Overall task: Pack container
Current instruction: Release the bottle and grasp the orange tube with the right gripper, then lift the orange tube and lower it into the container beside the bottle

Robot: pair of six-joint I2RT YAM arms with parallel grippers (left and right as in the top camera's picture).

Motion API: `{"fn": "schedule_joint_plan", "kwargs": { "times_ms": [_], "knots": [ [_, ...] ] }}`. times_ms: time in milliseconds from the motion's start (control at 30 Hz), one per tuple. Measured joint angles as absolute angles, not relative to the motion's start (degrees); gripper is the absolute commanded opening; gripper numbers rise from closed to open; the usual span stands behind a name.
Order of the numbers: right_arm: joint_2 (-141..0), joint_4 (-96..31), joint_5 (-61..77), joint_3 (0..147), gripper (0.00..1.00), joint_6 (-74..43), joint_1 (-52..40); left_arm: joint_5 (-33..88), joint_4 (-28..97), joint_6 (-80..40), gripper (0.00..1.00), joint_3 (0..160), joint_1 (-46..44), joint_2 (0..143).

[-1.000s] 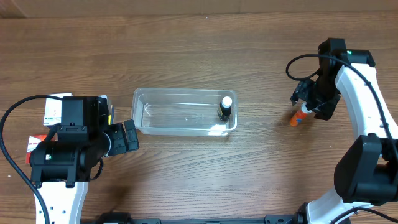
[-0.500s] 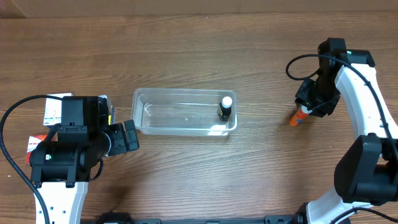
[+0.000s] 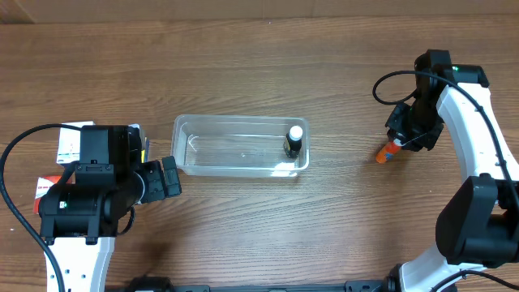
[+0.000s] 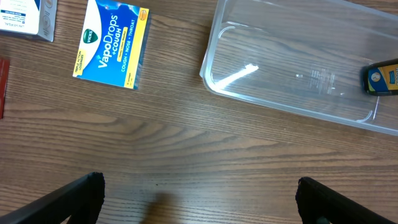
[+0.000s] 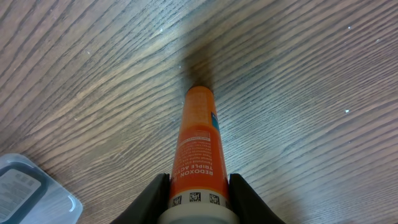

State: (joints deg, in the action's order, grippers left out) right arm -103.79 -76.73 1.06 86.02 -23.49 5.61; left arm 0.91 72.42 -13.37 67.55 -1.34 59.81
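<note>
1. The container (image 3: 235, 152) sat mid-table on the wooden table (image 3: 243, 57), long side running left to right. It was between the two arms and nearer the left one.
2. A small dark bottle (image 3: 293, 140) with a white cap stood inside the container at its right end. The rest of the tub floor was bare. In the left wrist view the tub (image 4: 292, 62) filled the upper right, with the bottle (image 4: 381, 79) at the frame edge.
3. The left gripper (image 3: 166, 178) hovered just off the container's left front corner. Its jaws were spread wide with nothing between them, and the fingers (image 4: 78, 198) showed only at the bottom corners of the wrist view.
4. The right gripper (image 5: 198, 200) was well to the right of the container. It was clamped on an orange tube (image 5: 199, 143), with one finger pressed against each side.
5. The tube (image 3: 388, 152) pointed tip-down at the wood. I could not tell whether the tip touched.
6. A blue-and-yellow VapoDrops box (image 4: 112, 43) lay flat to the left of the container, apart from it.
7. A white box (image 4: 25, 15) and a red item (image 4: 2, 84) lay further left, both cut off by the frame.
</note>
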Motion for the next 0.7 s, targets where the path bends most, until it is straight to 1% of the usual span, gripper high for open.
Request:
{"fn": "schedule_joint_plan", "kwargs": {
  "times_ms": [233,333,400,567,633,667,700],
  "knots": [
    [-102.50,-79.90,1.06,87.07,0.07,-21.04,5.43,0.91,72.42,-13.37,1.00,67.55,-1.34,59.81],
    [-98.74,-82.24,0.89,88.62,0.07,-19.97,4.19,0.91,72.42,-13.37,1.00,67.55,-1.34,59.81],
    [-94.67,-83.64,0.71,89.65,0.07,-19.27,1.58,0.91,72.40,-13.37,1.00,67.55,-1.34,59.81],
    [-83.72,-86.28,0.71,91.18,0.07,-19.46,-10.94,0.91,72.40,-13.37,1.00,67.55,-1.34,59.81],
    [-80.90,-86.63,1.04,91.24,0.07,-20.45,-17.10,0.91,72.40,-13.37,1.00,67.55,-1.34,59.81],
    [-80.49,-86.63,1.13,91.26,0.07,-20.93,-18.55,0.91,72.40,-13.37,1.00,67.55,-1.34,59.81],
    [-79.85,-86.61,1.43,91.29,0.07,-22.04,-22.90,0.91,72.40,-13.37,1.00,67.55,-1.34,59.81]
  ]
}}
